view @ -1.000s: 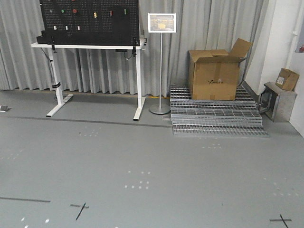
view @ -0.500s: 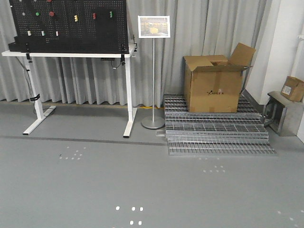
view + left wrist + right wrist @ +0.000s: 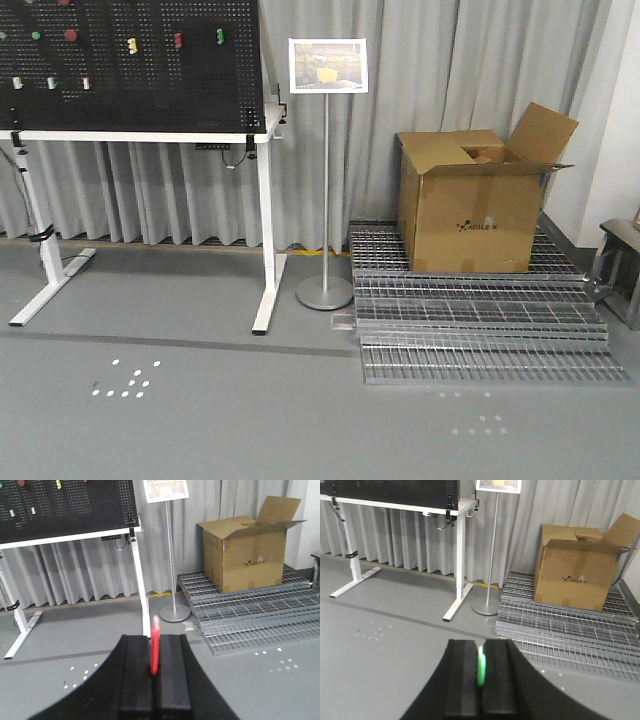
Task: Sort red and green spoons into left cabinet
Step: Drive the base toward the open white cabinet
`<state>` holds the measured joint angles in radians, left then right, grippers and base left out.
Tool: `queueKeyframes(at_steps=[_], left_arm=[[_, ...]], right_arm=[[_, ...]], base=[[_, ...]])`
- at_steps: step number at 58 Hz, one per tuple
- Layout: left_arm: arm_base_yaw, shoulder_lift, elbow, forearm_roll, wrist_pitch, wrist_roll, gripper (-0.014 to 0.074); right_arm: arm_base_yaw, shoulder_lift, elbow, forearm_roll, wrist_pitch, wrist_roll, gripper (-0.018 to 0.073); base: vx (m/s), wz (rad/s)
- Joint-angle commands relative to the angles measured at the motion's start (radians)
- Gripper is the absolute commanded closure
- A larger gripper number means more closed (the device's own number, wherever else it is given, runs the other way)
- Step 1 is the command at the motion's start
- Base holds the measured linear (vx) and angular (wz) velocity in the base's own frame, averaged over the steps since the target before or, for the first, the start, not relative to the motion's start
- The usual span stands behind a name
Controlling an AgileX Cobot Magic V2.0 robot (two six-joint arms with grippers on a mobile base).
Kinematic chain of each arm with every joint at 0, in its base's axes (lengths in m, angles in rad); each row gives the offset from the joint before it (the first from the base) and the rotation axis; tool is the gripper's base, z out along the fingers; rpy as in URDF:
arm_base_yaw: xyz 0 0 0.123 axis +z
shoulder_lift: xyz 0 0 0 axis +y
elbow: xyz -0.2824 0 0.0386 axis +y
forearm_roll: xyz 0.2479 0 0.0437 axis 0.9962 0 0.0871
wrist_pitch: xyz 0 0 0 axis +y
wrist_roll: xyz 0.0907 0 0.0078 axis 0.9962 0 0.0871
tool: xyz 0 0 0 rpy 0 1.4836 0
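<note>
Between the closed black jaws of the left gripper (image 3: 155,647) a slim red plastic spoon (image 3: 155,639) is sticking up, and the jaws of the right gripper (image 3: 481,652) are squeezing a slim green plastic spoon (image 3: 481,669).

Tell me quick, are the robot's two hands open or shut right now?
Left gripper: shut on the red spoon.
Right gripper: shut on the green spoon.
</note>
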<state>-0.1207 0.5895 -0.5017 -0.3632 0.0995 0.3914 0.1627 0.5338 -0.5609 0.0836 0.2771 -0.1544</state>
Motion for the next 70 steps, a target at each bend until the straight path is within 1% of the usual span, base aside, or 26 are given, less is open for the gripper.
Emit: queueKeyframes(at_steps=[1, 15, 26, 70], left_arm=[[-0.008, -0.001, -0.024, -0.007, -0.079, -0.002, 0.0600], [-0.008, -0.001, -0.024, -0.007, -0.079, -0.002, 0.0600], [-0.008, -0.001, -0.024, -0.007, -0.080, -0.002, 0.0600], [-0.008, -0.001, -0.024, -0.007, -0.080, -0.002, 0.0600]], right_arm=[[-0.005, 0.003, -0.029, -0.003, -0.079, -0.006, 0.0564], [-0.005, 0.003, -0.029, -0.003, -0.079, -0.006, 0.0564], [-0.005, 0.003, -0.029, -0.003, -0.079, -0.006, 0.0564], [-0.005, 0.003, -0.029, -0.003, -0.080, -0.006, 0.0564]], base=[[0.65, -0.07], [0.63, -0.17], [0.61, -0.37], [0.56, -0.60]])
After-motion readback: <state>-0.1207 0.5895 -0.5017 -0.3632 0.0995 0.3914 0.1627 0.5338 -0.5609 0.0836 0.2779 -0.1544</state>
